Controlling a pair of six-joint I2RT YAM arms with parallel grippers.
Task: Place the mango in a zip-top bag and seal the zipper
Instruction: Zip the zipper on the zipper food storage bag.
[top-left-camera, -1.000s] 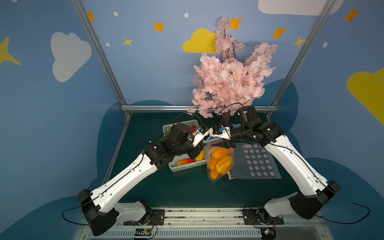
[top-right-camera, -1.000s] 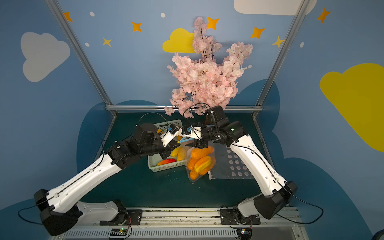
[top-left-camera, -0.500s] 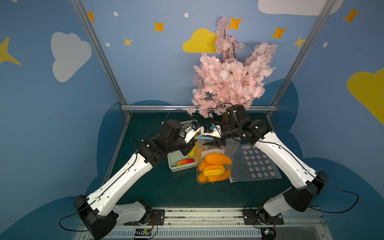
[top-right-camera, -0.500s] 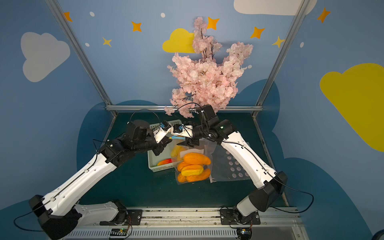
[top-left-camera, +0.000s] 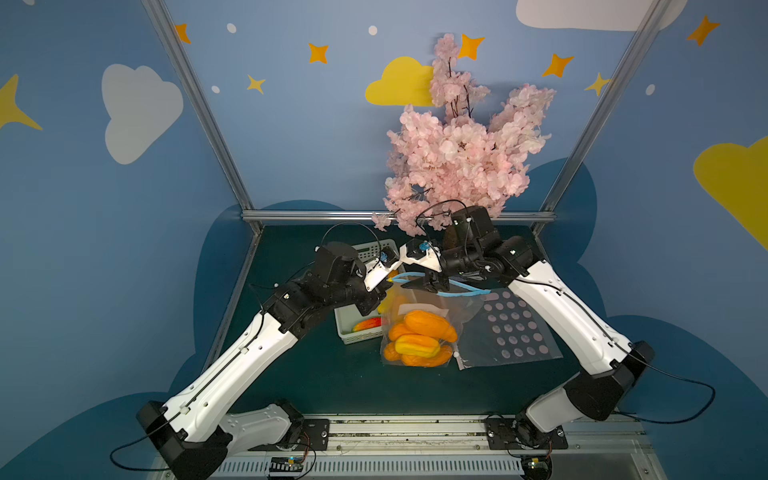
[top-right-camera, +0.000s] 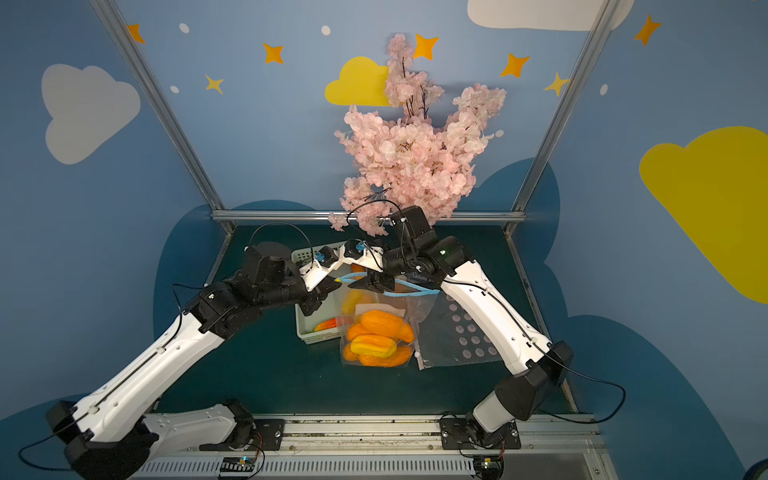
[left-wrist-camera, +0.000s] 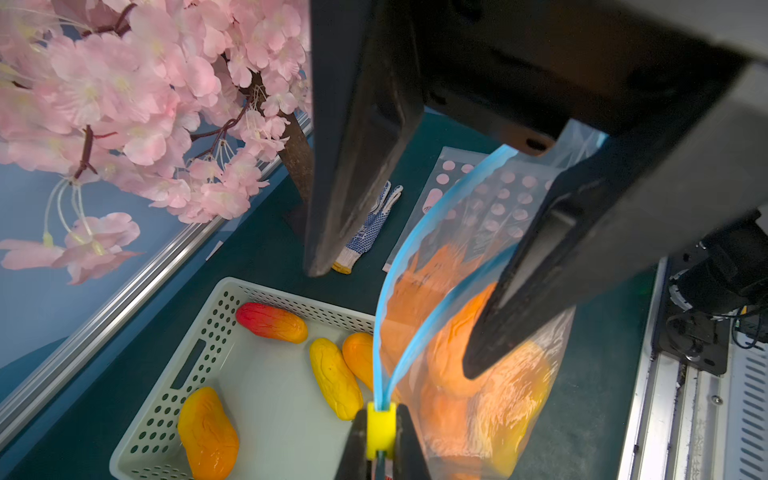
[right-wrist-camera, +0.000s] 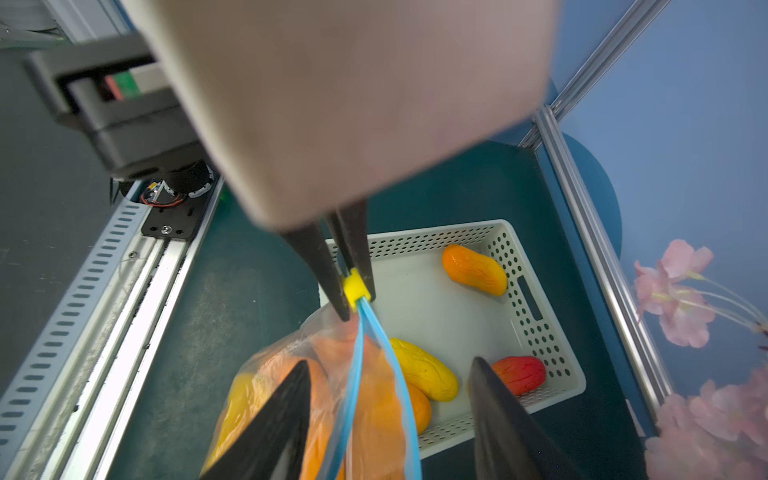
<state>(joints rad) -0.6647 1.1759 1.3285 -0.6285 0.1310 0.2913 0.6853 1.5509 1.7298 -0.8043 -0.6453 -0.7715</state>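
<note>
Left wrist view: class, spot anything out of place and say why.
A blue-dotted work glove lies on the table beside the tree trunk, beyond the basket. It plays no part in this task, so it looks left behind.

A work glove (left-wrist-camera: 370, 226) lies beside the pink blossom tree (left-wrist-camera: 124, 104).

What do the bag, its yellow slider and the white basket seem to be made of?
The bag: thin clear plastic film, glossy; it wrinkles and the mangoes show through. The slider: hard yellow plastic, probably, with a smooth dull face. The basket: rigid white plastic, seemingly moulded, its walls pierced by rows of holes.
</note>
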